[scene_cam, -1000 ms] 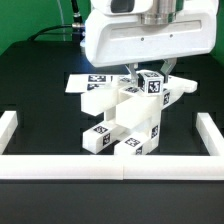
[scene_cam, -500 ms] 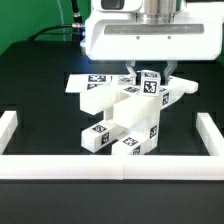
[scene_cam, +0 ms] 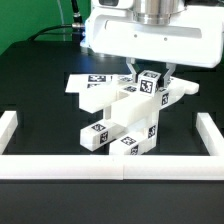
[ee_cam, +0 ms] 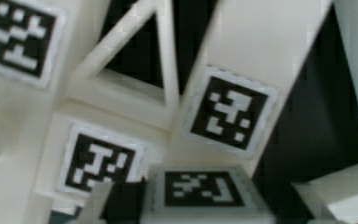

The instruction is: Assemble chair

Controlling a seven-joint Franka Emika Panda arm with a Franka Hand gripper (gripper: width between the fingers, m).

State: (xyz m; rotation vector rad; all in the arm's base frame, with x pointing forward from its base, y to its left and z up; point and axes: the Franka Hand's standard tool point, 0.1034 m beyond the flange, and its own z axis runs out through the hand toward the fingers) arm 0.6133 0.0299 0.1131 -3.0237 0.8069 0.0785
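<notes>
The jaws close narrowly on a square tagged block (scene_cam: 150,84) atop the blocky, matte white plastic chair (scene_cam: 125,118), lying on the black desk (scene_cam: 45,120).

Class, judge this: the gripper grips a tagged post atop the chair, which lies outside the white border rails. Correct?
No: the exterior view shows the chair inside the border rails. The gripper does grip the tagged post on top.

Downward fingers (scene_cam: 131,70), narrow gap.
</notes>
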